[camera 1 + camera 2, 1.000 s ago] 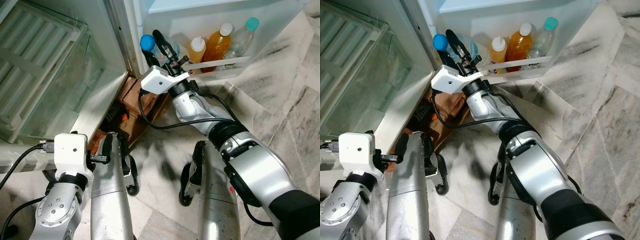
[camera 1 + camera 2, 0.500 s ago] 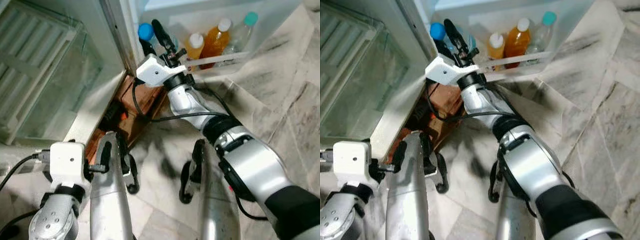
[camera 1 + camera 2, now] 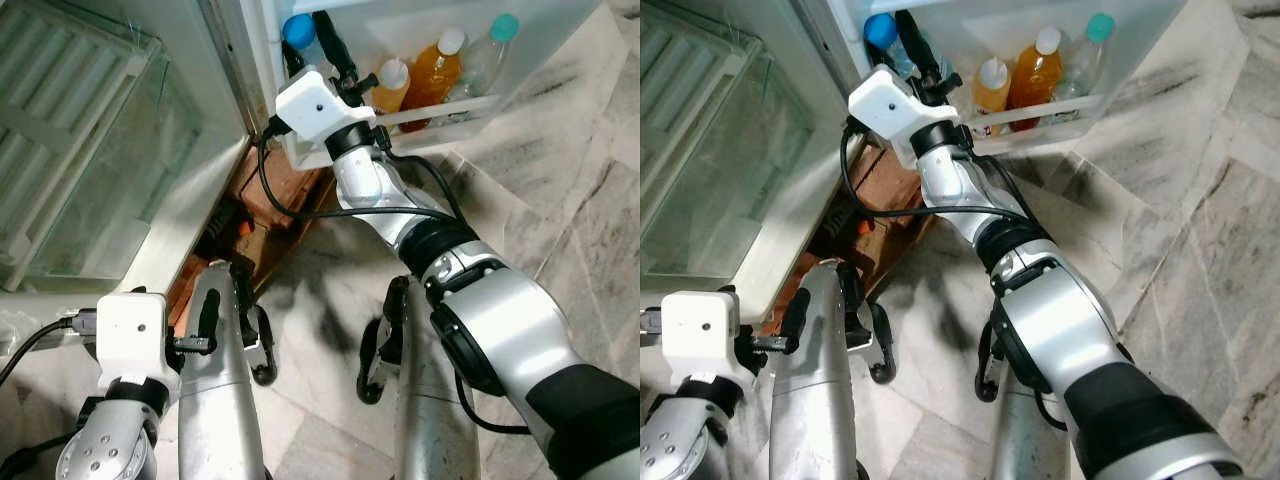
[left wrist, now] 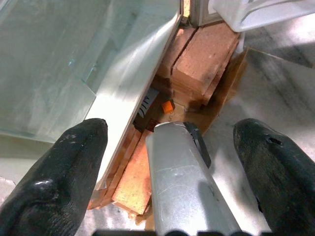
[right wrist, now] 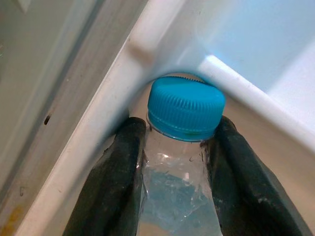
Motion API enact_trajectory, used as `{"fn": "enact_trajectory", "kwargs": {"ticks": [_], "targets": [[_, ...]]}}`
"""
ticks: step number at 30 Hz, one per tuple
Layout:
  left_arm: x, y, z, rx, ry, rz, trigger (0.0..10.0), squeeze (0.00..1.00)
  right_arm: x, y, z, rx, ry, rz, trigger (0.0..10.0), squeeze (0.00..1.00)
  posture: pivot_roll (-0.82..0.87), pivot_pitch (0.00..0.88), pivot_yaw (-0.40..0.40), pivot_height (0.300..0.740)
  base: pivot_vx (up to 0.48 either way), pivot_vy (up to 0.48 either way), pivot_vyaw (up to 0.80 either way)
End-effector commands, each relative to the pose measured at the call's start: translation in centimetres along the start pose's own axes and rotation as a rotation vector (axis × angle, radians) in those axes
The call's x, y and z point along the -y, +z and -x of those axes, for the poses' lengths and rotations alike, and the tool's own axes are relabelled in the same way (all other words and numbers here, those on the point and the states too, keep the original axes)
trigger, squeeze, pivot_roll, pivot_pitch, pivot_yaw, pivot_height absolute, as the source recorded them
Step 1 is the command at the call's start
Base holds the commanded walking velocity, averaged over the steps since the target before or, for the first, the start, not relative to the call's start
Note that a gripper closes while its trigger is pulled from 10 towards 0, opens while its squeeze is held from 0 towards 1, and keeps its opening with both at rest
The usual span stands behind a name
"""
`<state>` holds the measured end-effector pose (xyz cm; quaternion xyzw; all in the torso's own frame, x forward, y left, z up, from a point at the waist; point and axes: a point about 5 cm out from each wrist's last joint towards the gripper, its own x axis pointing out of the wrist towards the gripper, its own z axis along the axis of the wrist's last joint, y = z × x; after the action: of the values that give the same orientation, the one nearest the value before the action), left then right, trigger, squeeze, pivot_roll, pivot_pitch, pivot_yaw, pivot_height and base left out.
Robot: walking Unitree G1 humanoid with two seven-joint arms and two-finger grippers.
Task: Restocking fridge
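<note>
My right gripper is shut on a clear water bottle with a blue cap, holding it just under the cap. In the right wrist view a black finger lies on each side of the bottle's neck, and the cap sits tight in the rounded corner of the white fridge door shelf. Farther along the same shelf stand two orange juice bottles and a clear bottle with a teal cap. My left gripper hangs low and open, idle beside my leg.
The open fridge body with its glass shelf is on the left. Reddish bricks and a dark part with an orange bit lie under its corner. My two silver legs stand on the marble floor.
My right arm has stretched farther out, carrying the blue-capped bottle deeper into the left corner of the door shelf. The view has shifted slightly. My left arm still hangs.
</note>
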<state>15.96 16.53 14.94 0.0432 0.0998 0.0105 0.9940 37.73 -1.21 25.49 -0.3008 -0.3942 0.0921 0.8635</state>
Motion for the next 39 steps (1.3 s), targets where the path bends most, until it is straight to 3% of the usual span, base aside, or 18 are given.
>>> {"fn": "enact_trajectory", "kwargs": {"ticks": [1, 4, 13, 18, 21, 23, 26, 35, 39], "targets": [[-0.2, 0.1, 0.3, 0.000, 0.027, -0.020, 10.0, 0.00, -0.1, 2.4, -1.0, 0.133, -0.025, -0.032, 10.0, 0.00, 0.28, 0.543, 0.006, 0.556, 0.000, 0.000, 0.00], [-0.1, 0.3, 0.3, 0.006, 0.030, -0.014, 10.0, 0.00, 0.2, 3.1, -1.3, 0.189, -0.035, -0.025, 10.0, 0.00, 0.29, 0.541, 0.008, 0.556, 0.000, 0.000, 0.00], [-0.5, 0.2, 1.1, -0.008, 0.081, -0.019, 10.0, 0.00, -1.4, 5.7, -0.3, 0.506, 0.068, 0.118, 10.0, 0.00, 0.29, 0.557, 0.007, 0.556, 0.000, 0.000, 0.00], [-0.6, 0.4, 1.2, -0.005, 0.087, -0.029, 10.0, 0.00, -1.4, 6.6, -0.7, 0.547, 0.040, 0.120, 10.0, 0.00, 0.30, 0.562, 0.015, 0.556, 0.000, 0.000, 0.00], [-0.7, 0.4, 1.1, -0.003, 0.088, -0.034, 10.0, 0.00, -2.5, 5.3, 0.3, 0.487, 0.079, 0.133, 10.0, 0.00, 0.30, 0.569, 0.014, 0.556, 0.000, 0.000, 0.00], [-0.6, 0.4, 1.1, -0.003, 0.087, -0.036, 10.0, 0.00, -3.9, 2.5, 2.3, 0.322, 0.162, 0.160, 10.0, 0.00, 0.30, 0.566, 0.013, 0.556, 0.000, 0.000, 0.00], [-0.5, 0.3, 1.1, -0.006, 0.087, -0.035, 10.0, 0.00, -4.8, 0.2, 4.2, 0.156, 0.221, 0.149, 10.0, 0.00, 0.30, 0.565, 0.011, 0.556, 0.000, 0.000, 0.00], [-0.5, 0.1, 1.1, -0.010, 0.086, -0.041, 10.0, 0.00, -5.7, -1.9, 6.7, -0.007, 0.255, 0.097, 10.0, 0.00, 0.31, 0.563, 0.011, 0.556, 0.000, 0.000, 0.00], [-0.6, 0.0, 0.9, -0.010, 0.084, -0.044, 10.0, 0.00, -5.8, -3.0, 7.6, -0.138, 0.253, 0.013, 10.0, 0.00, 0.30, 0.561, 0.012, 0.556, 0.000, 0.000, 0.00]]}}
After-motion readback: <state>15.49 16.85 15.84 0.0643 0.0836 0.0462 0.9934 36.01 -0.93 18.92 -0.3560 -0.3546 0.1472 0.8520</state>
